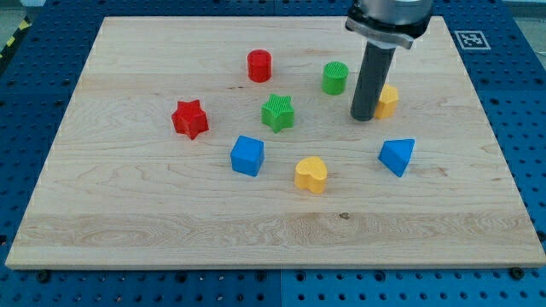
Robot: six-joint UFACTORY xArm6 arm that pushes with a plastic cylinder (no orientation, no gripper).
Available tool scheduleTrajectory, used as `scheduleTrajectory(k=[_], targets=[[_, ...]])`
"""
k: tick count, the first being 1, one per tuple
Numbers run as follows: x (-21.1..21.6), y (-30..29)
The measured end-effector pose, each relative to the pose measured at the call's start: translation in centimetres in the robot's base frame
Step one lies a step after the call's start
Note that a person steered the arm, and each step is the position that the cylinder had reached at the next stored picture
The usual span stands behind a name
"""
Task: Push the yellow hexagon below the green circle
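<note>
The yellow hexagon [388, 101] lies at the view's right of centre, partly hidden behind my rod. My tip [363, 118] rests on the board right against the hexagon's left side. The green circle [335, 78], a short cylinder, stands just up and to the left of my tip, a small gap away. The hexagon lies to the right of the circle and slightly lower.
A green star [278, 112] lies left of my tip, a red cylinder [259, 66] farther up left, a red star [190, 119] at the left. A blue cube [247, 156], a yellow heart [311, 175] and a blue triangle [397, 156] lie lower down. The wooden board [128, 222] ends in blue table.
</note>
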State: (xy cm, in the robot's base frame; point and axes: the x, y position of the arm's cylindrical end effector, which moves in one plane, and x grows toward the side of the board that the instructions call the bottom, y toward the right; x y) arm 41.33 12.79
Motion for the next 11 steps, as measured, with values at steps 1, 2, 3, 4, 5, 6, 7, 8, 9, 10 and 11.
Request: scheduleTrajectory(k=[1,2,3,4,5,6,7,8,9,10,11], targets=[[1.6,3.7],[1.9,8.8],[-1.0,10.5],[-3.0,9.9],[-3.0,9.0],[-2.3,9.0],[-2.2,8.5],[-2.1,6.2],[-2.1,2.8],[-2.1,-0.3],[-2.1,-2.7]])
